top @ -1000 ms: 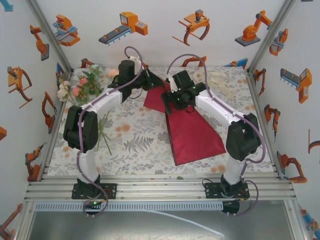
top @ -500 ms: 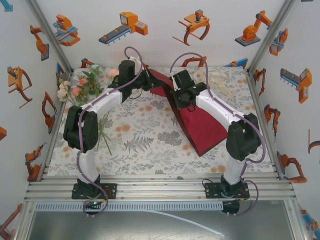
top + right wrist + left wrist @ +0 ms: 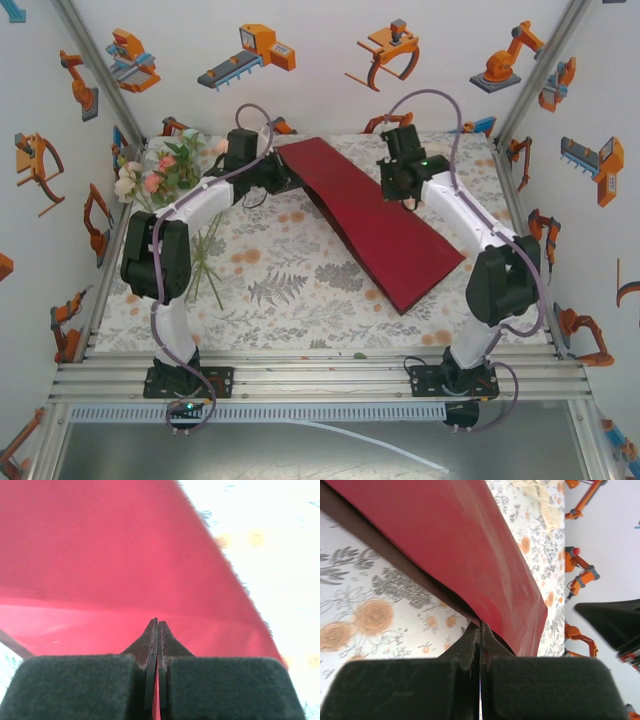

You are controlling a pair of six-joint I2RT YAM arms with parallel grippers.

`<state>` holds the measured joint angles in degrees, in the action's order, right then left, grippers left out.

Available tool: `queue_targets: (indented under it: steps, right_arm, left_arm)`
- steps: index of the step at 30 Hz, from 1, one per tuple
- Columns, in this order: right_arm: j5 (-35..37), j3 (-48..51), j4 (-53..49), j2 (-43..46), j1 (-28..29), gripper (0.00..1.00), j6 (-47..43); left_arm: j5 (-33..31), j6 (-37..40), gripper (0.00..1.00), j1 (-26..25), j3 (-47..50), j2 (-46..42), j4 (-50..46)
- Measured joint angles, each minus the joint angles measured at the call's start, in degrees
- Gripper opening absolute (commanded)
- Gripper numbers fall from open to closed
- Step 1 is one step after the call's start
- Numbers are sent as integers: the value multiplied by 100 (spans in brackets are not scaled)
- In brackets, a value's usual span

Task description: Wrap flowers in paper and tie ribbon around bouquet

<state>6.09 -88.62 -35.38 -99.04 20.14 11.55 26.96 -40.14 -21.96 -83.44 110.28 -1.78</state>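
From above, the large dark red paper sheet [image 3: 380,225] slants across the floral-print counter [image 3: 280,290] from far centre to near right. The left jaws hold its far end. The pink, peach and cream roses [image 3: 160,175] lie far left.

Left wrist: the left jaws are clenched on the paper's [image 3: 445,535] edge.

Right wrist: the right jaws are shut and empty above the paper [image 3: 100,555].

Top view: bright, even, diffuse light, sharp throughout, with only soft, faint shadows on the table [image 3: 300,290] beneath the arms and the paper [image 3: 370,225]. Left wrist view: a dark shadow band runs under the paper's edge; left gripper [image 3: 480,628] blurs near the lens. Right wrist view: table overexposed to near white at the upper right; right gripper [image 3: 156,625] soft.
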Motion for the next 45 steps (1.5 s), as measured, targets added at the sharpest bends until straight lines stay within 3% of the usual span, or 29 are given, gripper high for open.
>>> queue_targets:
  steps: [2,3,5,7,8,15,22,32,34,36,39,42,45]
  right_arm:
    - [28,-4,-11,92,-240,0,-76]
    - [-17,-37,-50,118,-326,11,-144]
    - [-339,-127,-87,138,-374,43,-197]
    - [-778,-195,-52,140,-254,62,-216]
    - [-966,-201,13,144,-96,67,-245]
    - [-1558,-306,562,-31,1202,72,-343]
    - [-1574,-640,951,-763,1333,79,-881]
    - [-1259,-1191,1056,-1600,1390,77,-1565]
    - [-1198,-1255,1082,-1674,1401,73,-1681]
    - [-1115,-1274,1091,-1716,1410,65,-1773]
    - [-981,-1300,1088,-1777,1410,36,-1906]
    - [-833,-1314,1075,-1797,1410,1,-2017]
    - [-678,-1318,1073,-1784,1397,0,-2035]
  left_arm:
    - [-2,61,0,59,28,-42,-74]
    - [2,83,0,72,31,-61,-90]
    - [13,92,0,79,31,-70,-79]
    - [57,76,0,66,31,-70,-63]
    - [79,61,0,59,31,-70,-57]
    - [160,-9,0,-15,28,-70,4]
    - [208,-7,0,-33,17,-70,-11]
    - [208,-9,0,-57,17,-70,-42]
    - [208,-9,0,-59,17,-70,-42]
    - [208,-11,0,-63,17,-70,-42]
    - [205,-9,0,-63,17,-70,-42]
    - [203,-9,0,-63,17,-70,-48]
    - [173,52,0,-46,2,-70,-177]
